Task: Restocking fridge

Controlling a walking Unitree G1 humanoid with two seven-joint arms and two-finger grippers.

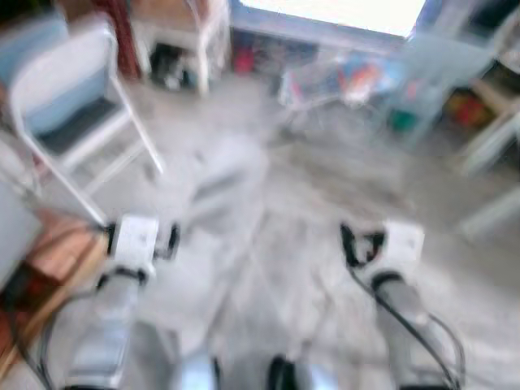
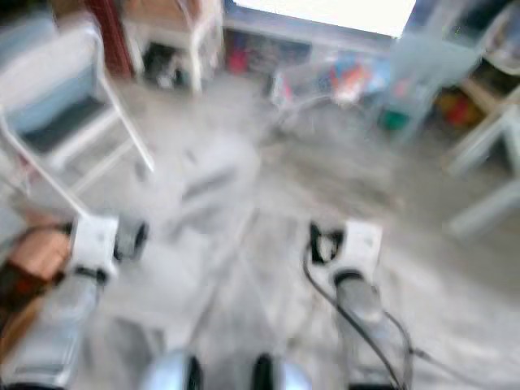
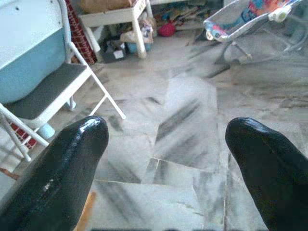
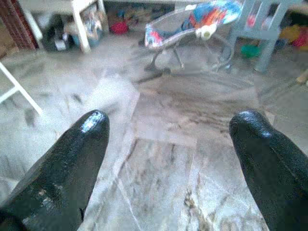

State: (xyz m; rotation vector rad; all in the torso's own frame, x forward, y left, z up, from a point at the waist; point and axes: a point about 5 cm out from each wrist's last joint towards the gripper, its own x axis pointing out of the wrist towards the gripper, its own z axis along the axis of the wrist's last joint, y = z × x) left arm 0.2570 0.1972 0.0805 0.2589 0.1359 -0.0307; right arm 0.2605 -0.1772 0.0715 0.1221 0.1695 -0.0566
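Observation:
Both arms are held out low over a grey marbled tile floor (image 1: 268, 244), and the head views are blurred. My left gripper (image 3: 166, 139) is open, with bare floor between its two black fingers (image 3: 72, 159). The right gripper (image 4: 168, 134) is open too and holds nothing; its fingers (image 4: 72, 159) frame floor tiles. In the left eye view the left wrist (image 1: 134, 244) sits at lower left and the right wrist (image 1: 390, 244) at lower right.
A white folding chair (image 1: 73, 106) with a blue back stands close on the left, above a wooden piece (image 1: 57, 260). A colourful baby bouncer (image 4: 192, 24) sits ahead, a white table (image 3: 115, 14) at the far left, pale blue furniture (image 1: 431, 73) and white frames (image 1: 496, 138) on the right.

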